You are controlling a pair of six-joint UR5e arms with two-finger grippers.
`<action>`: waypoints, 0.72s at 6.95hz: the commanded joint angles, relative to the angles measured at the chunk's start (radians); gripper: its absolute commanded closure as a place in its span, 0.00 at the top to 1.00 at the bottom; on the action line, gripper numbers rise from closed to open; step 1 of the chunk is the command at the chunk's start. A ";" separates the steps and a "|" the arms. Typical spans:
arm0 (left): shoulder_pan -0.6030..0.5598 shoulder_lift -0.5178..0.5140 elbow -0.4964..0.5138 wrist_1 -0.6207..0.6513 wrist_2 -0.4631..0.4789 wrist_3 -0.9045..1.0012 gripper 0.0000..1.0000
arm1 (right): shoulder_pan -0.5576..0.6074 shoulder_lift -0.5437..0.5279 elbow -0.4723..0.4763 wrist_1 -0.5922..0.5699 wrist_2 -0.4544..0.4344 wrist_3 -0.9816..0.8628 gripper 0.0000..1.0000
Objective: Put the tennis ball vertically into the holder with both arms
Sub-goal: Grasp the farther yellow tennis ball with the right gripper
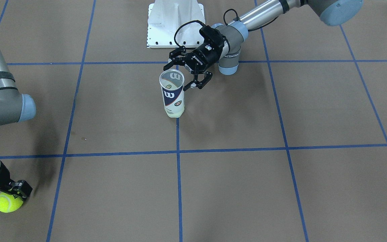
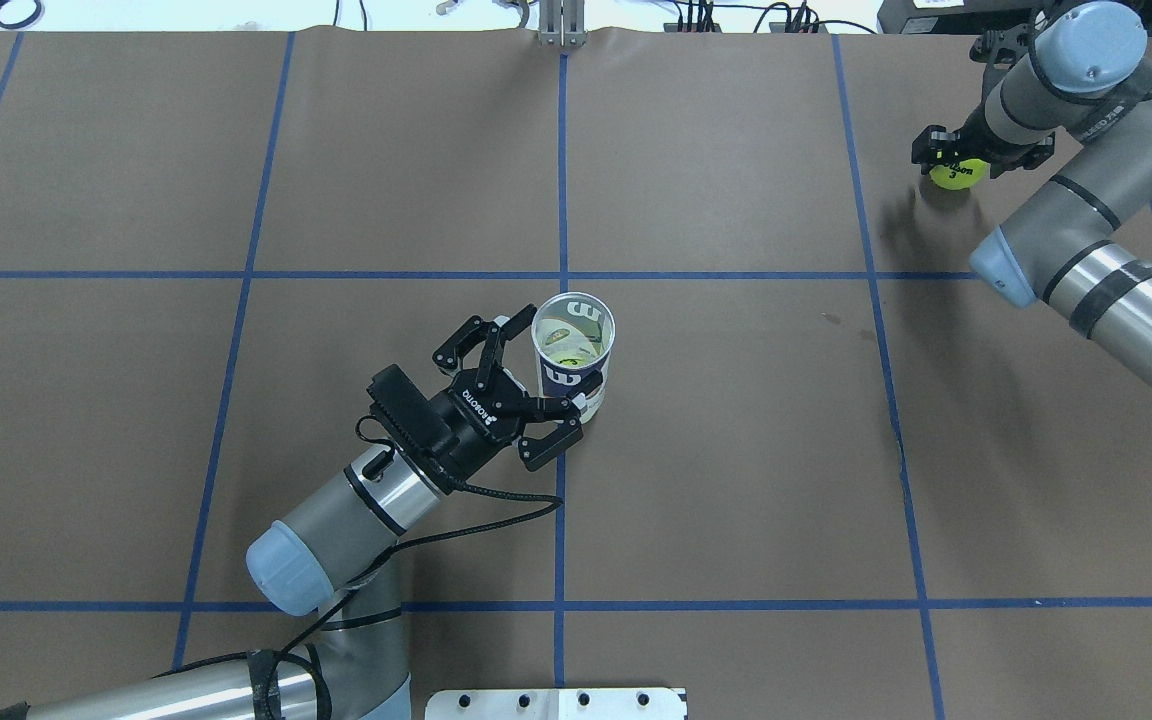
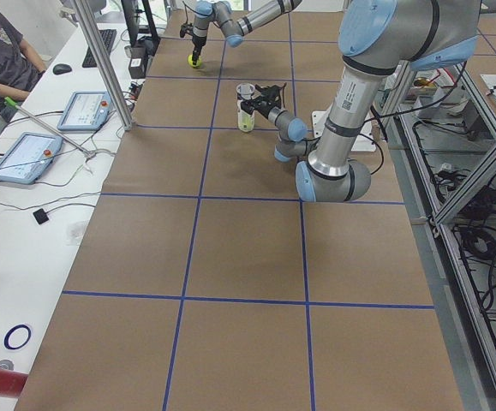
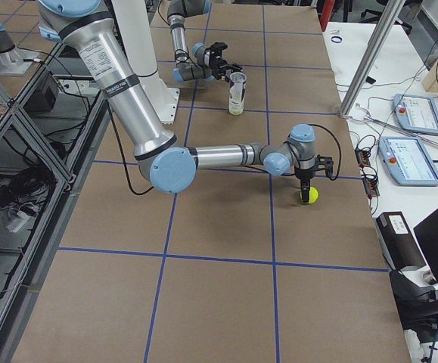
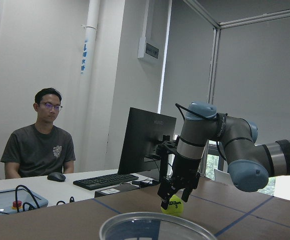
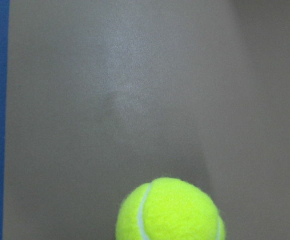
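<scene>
The holder [image 1: 172, 97] [image 2: 576, 375], a clear can with a navy-and-white label, stands upright at the table's middle. Something yellow-green lies at its bottom. My left gripper [image 1: 179, 74] [image 2: 546, 365] is open at the can's upper part, on its robot side. Its fingertips flank the can wall without closing on it. The tennis ball [image 1: 8, 203] [image 2: 956, 176] [image 6: 170, 212] rests on the table at the far right corner. My right gripper [image 2: 954, 160] [image 5: 176, 195] points straight down over the ball. It is open, with its fingers astride the ball's top.
The white pedestal base [image 1: 175, 23] stands at the robot side of the table. A seated person [image 5: 37, 135], a monitor [image 5: 145, 137] and a keyboard [image 5: 104, 181] are at the desk beyond the far edge. Blue tape lines [image 2: 561, 500] grid the brown surface.
</scene>
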 commanded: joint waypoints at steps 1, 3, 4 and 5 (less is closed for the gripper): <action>0.001 -0.002 -0.001 0.000 -0.001 0.002 0.98 | 0.000 0.001 -0.007 0.004 -0.003 0.000 0.00; 0.001 -0.006 -0.002 0.000 -0.001 0.031 0.98 | 0.000 0.002 0.000 0.004 -0.003 0.000 0.00; 0.001 -0.007 -0.005 0.000 0.000 0.047 0.98 | 0.002 0.002 0.006 0.004 -0.003 0.002 0.00; 0.001 -0.006 -0.005 0.000 -0.001 0.063 0.98 | 0.002 0.002 0.009 0.004 -0.003 0.002 0.00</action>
